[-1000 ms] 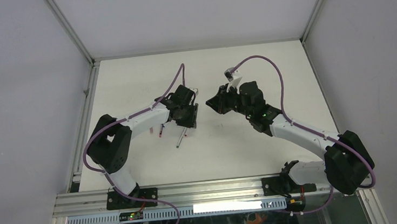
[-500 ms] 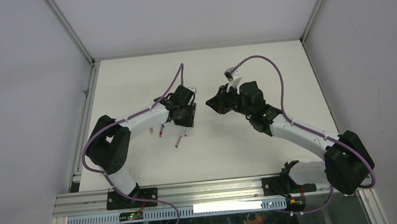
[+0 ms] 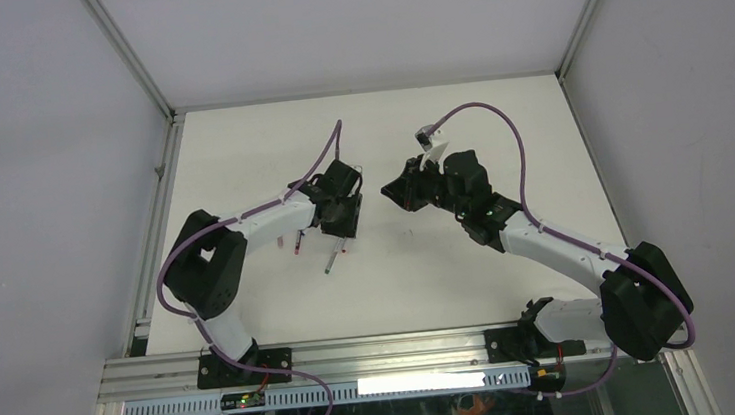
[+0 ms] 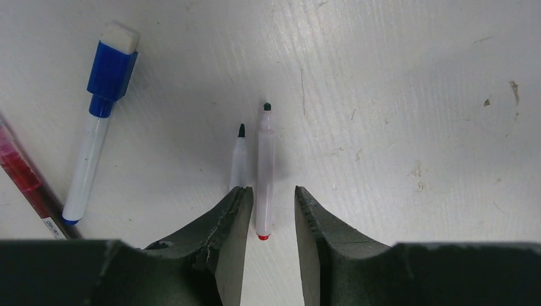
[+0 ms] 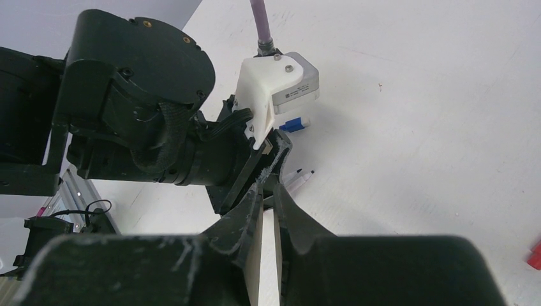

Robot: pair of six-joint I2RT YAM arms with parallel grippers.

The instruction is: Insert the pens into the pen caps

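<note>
Two white pens with dark tips lie side by side on the table. My left gripper [image 4: 271, 204] is open and low over them. Its jaws straddle the right-hand pen [image 4: 265, 172], which has a red end. The other white pen [image 4: 238, 162] runs under the left finger [image 4: 229, 223]. From above, the left gripper [image 3: 344, 230] covers most of both pens. My right gripper [image 5: 267, 186] hovers just right of the left wrist, shut with nothing between the tips. A blue pen cap [image 4: 111, 70] sits on a white pen.
A dark red pen [image 4: 25, 182] lies at the left edge of the left wrist view and shows beside the left arm [image 3: 298, 242] from above. A red piece [image 5: 534, 255] lies at the right edge of the right wrist view. The two wrists [image 3: 372, 192] are close together.
The left gripper has edged slightly toward the near side over the pens. The right arm has not moved.
</note>
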